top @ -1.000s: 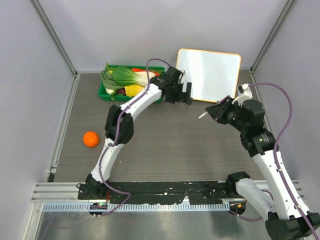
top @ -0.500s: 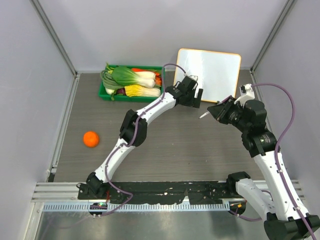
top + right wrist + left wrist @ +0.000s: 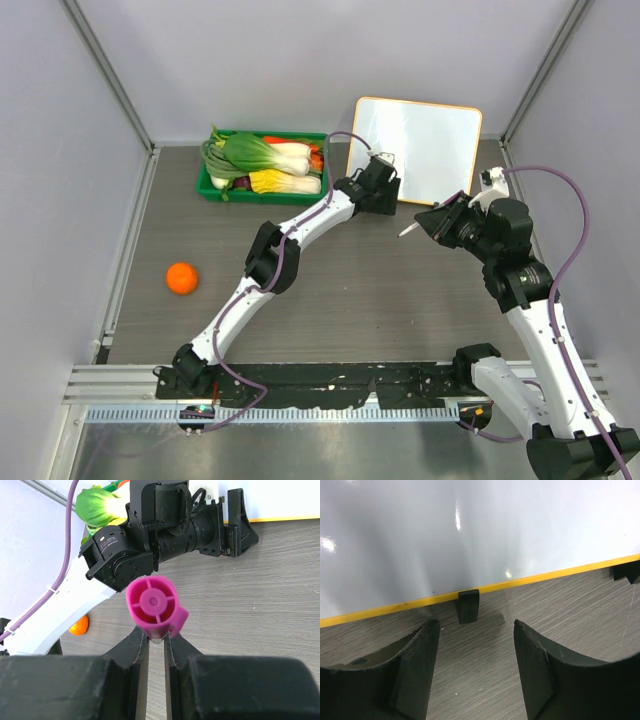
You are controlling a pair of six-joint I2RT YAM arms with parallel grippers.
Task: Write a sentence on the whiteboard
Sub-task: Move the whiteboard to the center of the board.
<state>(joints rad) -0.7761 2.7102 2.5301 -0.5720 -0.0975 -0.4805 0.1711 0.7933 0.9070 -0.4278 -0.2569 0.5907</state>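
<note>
The whiteboard [image 3: 420, 148] leans at the back right, white with an orange-yellow rim; its surface is blank and no sentence shows on it. My left gripper [image 3: 386, 190] is open and empty at the board's lower left edge. In the left wrist view the board [image 3: 470, 530] fills the top, one black foot [image 3: 468, 606] stands just ahead of the open gripper [image 3: 475, 626], and a second foot [image 3: 626, 572] shows at the right. My right gripper [image 3: 440, 222] is shut on a marker [image 3: 410, 230] with a magenta cap [image 3: 152, 605], in front of the board's lower right.
A green tray [image 3: 207, 186] of vegetables stands at the back left, next to the whiteboard. An orange ball [image 3: 181, 278] lies on the table at the left. Grey walls close in on three sides. A black rail [image 3: 330, 378] runs along the near edge.
My left gripper has moved right, from beside the green tray to the whiteboard's lower left edge. The right arm and its marker have barely moved.
</note>
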